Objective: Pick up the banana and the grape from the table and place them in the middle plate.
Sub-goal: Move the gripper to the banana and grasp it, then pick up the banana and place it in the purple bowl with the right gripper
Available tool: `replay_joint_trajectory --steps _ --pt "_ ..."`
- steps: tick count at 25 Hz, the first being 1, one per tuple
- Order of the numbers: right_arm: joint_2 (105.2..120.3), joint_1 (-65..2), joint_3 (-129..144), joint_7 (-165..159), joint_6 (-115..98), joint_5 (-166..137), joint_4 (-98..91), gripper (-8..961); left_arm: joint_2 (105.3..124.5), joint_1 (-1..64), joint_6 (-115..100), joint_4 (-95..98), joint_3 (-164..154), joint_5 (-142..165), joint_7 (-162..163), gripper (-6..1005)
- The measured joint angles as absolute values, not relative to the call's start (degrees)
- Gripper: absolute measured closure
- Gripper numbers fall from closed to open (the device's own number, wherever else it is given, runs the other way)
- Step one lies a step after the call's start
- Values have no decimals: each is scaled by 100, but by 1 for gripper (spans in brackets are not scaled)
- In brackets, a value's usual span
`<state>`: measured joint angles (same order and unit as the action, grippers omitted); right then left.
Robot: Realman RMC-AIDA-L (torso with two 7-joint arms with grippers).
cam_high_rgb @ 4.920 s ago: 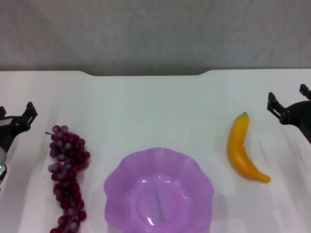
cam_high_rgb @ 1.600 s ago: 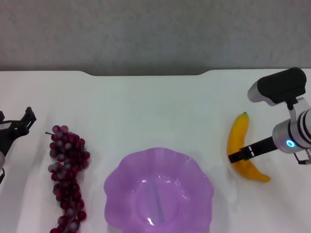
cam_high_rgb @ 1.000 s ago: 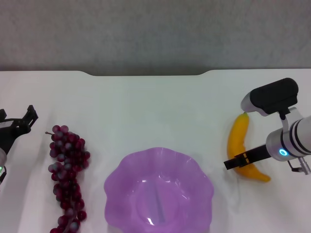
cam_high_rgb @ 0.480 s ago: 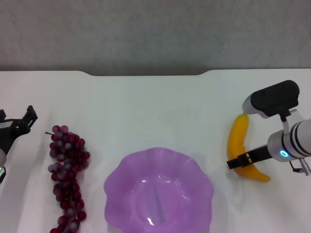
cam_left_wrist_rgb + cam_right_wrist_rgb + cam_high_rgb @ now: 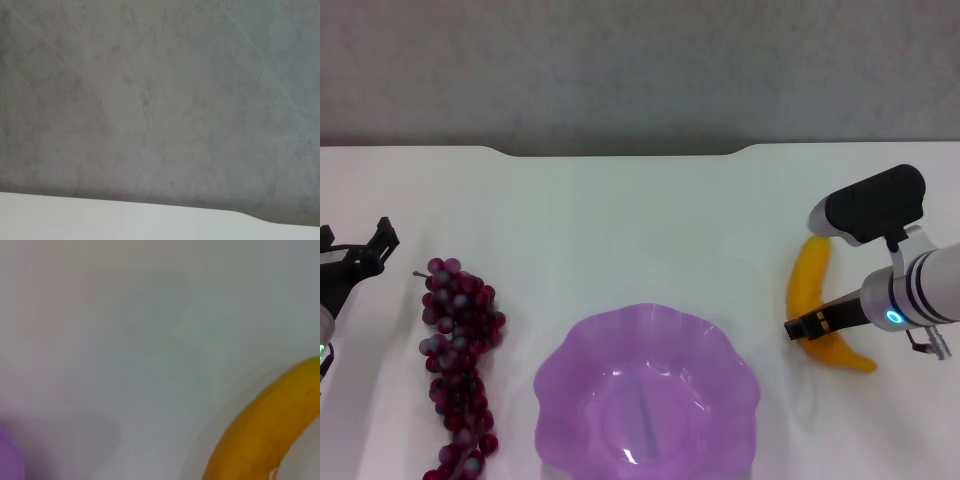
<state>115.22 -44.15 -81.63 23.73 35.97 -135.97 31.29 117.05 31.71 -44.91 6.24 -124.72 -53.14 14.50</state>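
The yellow-orange banana (image 5: 810, 280) lies on the white table (image 5: 640, 220) at the right, and it also shows in the right wrist view (image 5: 265, 430). My right gripper (image 5: 812, 325) is low over the banana's near half, its dark tip reaching across it. The banana rests on the table. The bunch of dark red grapes (image 5: 460, 350) lies at the left. The purple scalloped plate (image 5: 570, 370) stands empty at the near middle; its edge shows in the right wrist view (image 5: 10, 460). My left gripper (image 5: 352, 240) is open and empty at the far left, beside the grapes.
A grey wall (image 5: 640, 70) runs behind the table's notched far edge (image 5: 620, 152). The left wrist view shows only that wall (image 5: 160, 100) and a strip of table (image 5: 100, 220).
My right arm has come in from the right edge and down over the banana, then shifted slightly left. The banana, grapes, plate and left arm have stayed in place.
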Motion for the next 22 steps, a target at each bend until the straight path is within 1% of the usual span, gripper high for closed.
replay_joint_trajectory --steps 9,14,17,20,22 --pt "11519 -4377 -8121 2349 3538 -13595 3129 399 11706 3172 -4491 624 -12461 -5309 1450 176" --pt "11519 -4345 -7970 2369 3249 -13632 3126 434 11703 3166 -4491 624 -12447 -5311 1450 176" --pt "11513 -4223 -7866 2371 3100 -13635 3309 434 11701 3152 -4491 614 -12441 -5313 1450 177" --pt "11491 -3839 -7817 2387 3129 -13671 4006 433 11696 3142 -4491 604 -12437 -5315 1450 177" --pt "11478 -3452 -7782 2464 3136 -13746 4741 433 11694 3141 -4492 605 -12437 -5313 1450 177"
